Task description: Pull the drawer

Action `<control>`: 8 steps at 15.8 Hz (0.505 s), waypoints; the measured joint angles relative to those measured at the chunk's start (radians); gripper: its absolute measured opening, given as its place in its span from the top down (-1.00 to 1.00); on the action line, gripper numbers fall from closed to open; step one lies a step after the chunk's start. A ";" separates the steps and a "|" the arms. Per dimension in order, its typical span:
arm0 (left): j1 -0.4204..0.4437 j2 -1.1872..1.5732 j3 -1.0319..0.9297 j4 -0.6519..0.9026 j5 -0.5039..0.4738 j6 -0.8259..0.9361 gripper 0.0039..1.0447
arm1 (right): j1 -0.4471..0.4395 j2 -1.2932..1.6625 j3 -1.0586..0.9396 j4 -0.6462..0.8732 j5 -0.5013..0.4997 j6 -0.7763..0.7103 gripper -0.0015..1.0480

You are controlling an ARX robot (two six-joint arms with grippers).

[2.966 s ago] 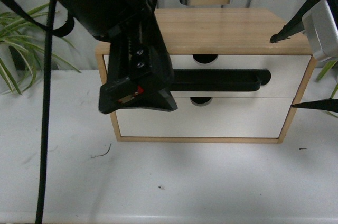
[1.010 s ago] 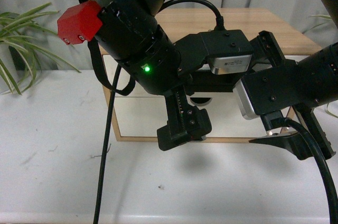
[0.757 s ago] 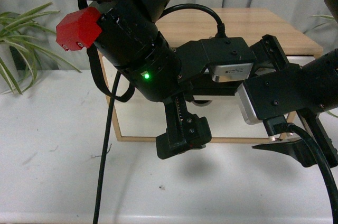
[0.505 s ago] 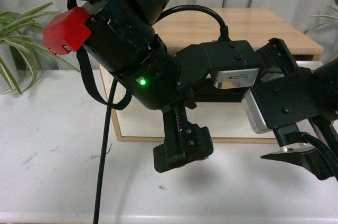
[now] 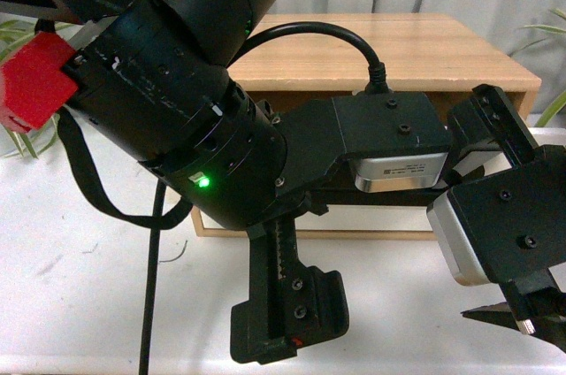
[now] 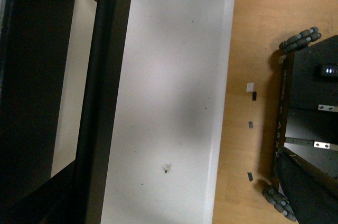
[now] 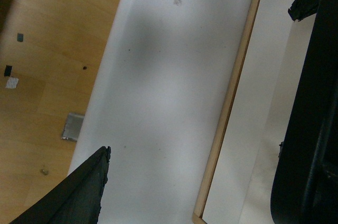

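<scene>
The drawer's white front and its long black bar handle run along one side of the left wrist view. In the front view my arms hide most of the drawer; a stretch of the handle shows, and a dark gap lies under the cabinet's wooden top. My left gripper hangs open low in front of the cabinet, one finger in view. My right gripper is open over the table, one finger behind the handle at the white front; its other fingertip shows at lower right.
The cabinet stands on a white table whose front edge borders a wood floor. The cabinet's wood frame edge crosses the right wrist view. Plant leaves sit at far left. The robot base is beside the table.
Both arms have drawn back toward the camera and lower, covering more of the cabinet front. A dark gap now shows under the wooden top.
</scene>
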 joint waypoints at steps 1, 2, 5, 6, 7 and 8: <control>-0.003 -0.010 -0.013 0.005 0.002 -0.003 -0.87 | 0.005 -0.017 -0.017 0.000 0.005 0.004 -0.87; -0.008 -0.027 -0.034 0.007 0.007 -0.005 -0.87 | 0.008 -0.036 -0.038 0.001 0.004 0.007 -0.88; -0.030 -0.077 -0.087 0.013 0.011 -0.024 -0.87 | 0.022 -0.099 -0.092 -0.018 0.005 0.019 -0.88; -0.035 -0.092 -0.100 0.013 0.011 -0.034 -0.87 | 0.026 -0.115 -0.105 -0.021 0.005 0.022 -0.88; -0.037 -0.099 -0.107 0.013 0.011 -0.037 -0.87 | 0.026 -0.119 -0.108 -0.027 0.001 0.022 -0.88; -0.039 -0.100 -0.108 0.014 0.011 -0.038 -0.87 | 0.025 -0.119 -0.109 -0.021 0.000 0.021 -0.88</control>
